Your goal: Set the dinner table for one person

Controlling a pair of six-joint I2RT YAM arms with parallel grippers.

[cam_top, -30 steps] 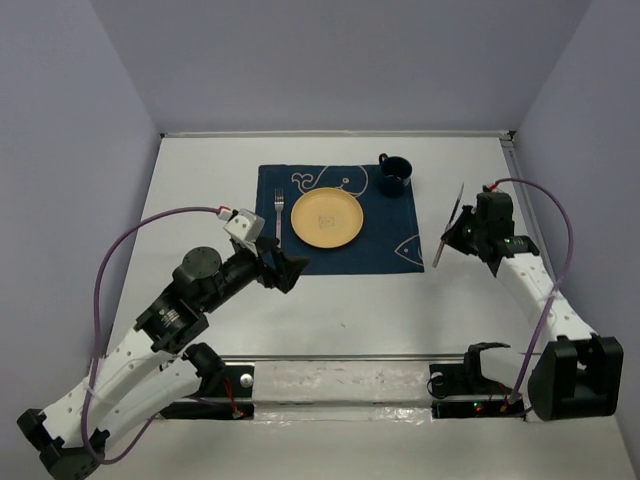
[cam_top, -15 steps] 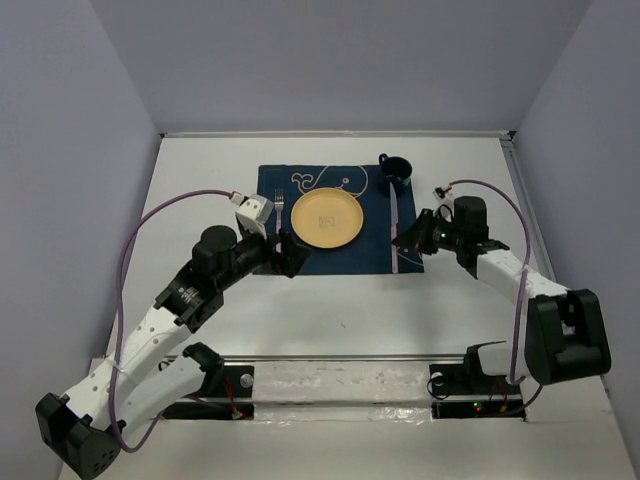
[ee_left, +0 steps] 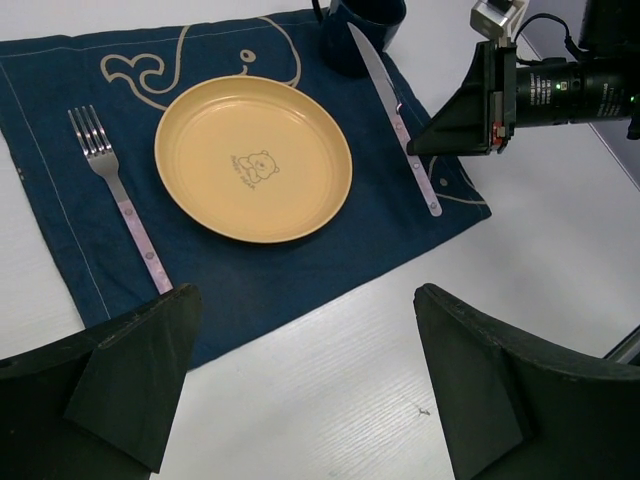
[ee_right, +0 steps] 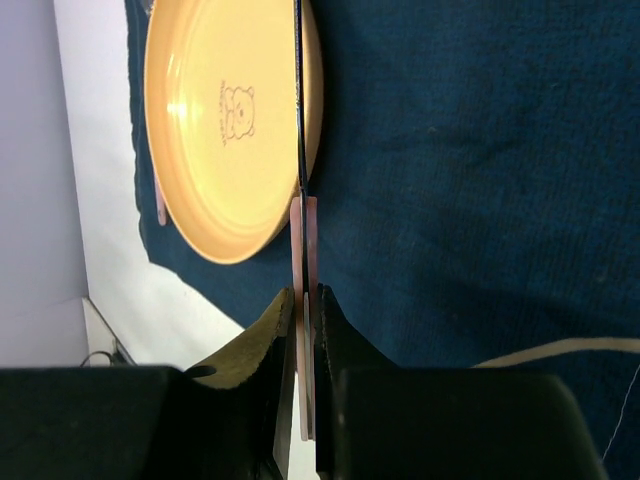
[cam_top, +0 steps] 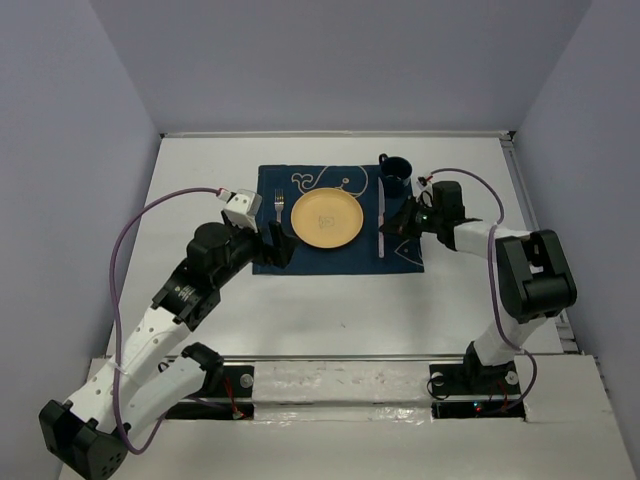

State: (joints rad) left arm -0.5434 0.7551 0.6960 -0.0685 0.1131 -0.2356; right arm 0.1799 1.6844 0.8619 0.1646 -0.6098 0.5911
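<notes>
Fingers (ee_right: 262, 345) of the right gripper (ee_right: 305, 298) pinch the knife (ee_left: 395, 118) handle, the plate (ee_left: 252, 158) just ahead of them; left gripper (ee_left: 305, 300) fingers gape wide, empty.

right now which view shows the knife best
Left wrist: the knife shows whole, blade to handle, right of the plate. Top external shows it small; right wrist shows it edge-on between the jaws of the right gripper.

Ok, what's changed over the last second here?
The right jaws, shut on the knife, carried it left from over the table to the mat, beside the plate. The left arm reached slightly forward, jaws open. Plate, fork, mug and mat stayed put.
</notes>
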